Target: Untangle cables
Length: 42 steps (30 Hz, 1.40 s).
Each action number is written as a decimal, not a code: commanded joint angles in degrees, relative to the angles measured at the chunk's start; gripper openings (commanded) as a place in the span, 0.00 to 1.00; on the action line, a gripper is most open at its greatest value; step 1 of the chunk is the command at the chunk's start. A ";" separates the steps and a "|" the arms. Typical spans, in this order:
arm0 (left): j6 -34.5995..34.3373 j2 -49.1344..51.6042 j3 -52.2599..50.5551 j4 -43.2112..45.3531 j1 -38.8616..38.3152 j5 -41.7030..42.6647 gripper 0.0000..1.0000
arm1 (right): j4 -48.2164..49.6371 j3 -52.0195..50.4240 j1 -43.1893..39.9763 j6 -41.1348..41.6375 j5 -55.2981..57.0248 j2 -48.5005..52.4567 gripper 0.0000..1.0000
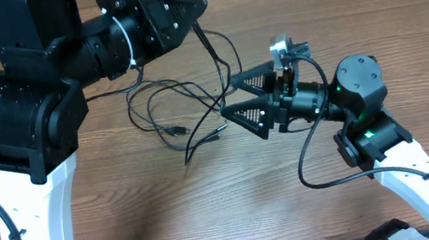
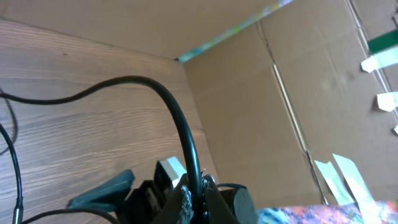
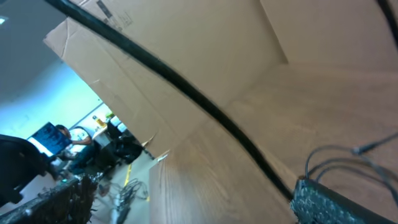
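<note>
Several thin black cables (image 1: 182, 99) lie in a loose tangle on the wooden table, with plug ends near the middle (image 1: 178, 130). My left gripper (image 1: 194, 12) is raised at the back and shut on one cable, which hangs down into the tangle. In the left wrist view that cable (image 2: 180, 124) rises from the closed jaws (image 2: 200, 190) and arcs left. My right gripper (image 1: 228, 95) is open beside the tangle's right edge. In the right wrist view a taut cable (image 3: 186, 87) runs diagonally between the open fingers (image 3: 189, 186), close to the right finger.
Cardboard walls (image 2: 261, 93) stand along the table's far edge. The left arm's large black wrist (image 1: 17, 107) fills the left side. The right arm's own thicker cable (image 1: 309, 153) loops at the right. Bare wood (image 1: 210, 206) lies toward the front.
</note>
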 commanded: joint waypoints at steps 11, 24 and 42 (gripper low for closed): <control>2.12 -0.11 0.52 0.15 -0.94 2.84 0.04 | 6.64 0.57 1.60 -0.22 7.93 5.62 0.58; 3.67 -0.07 0.52 -1.40 -0.92 -1.55 0.04 | 10.23 0.57 1.60 0.20 4.02 5.62 0.04; 10.84 2.91 0.48 -18.25 -0.92 -27.85 0.40 | 3.65 0.70 -9.57 8.15 1.70 -2.56 0.04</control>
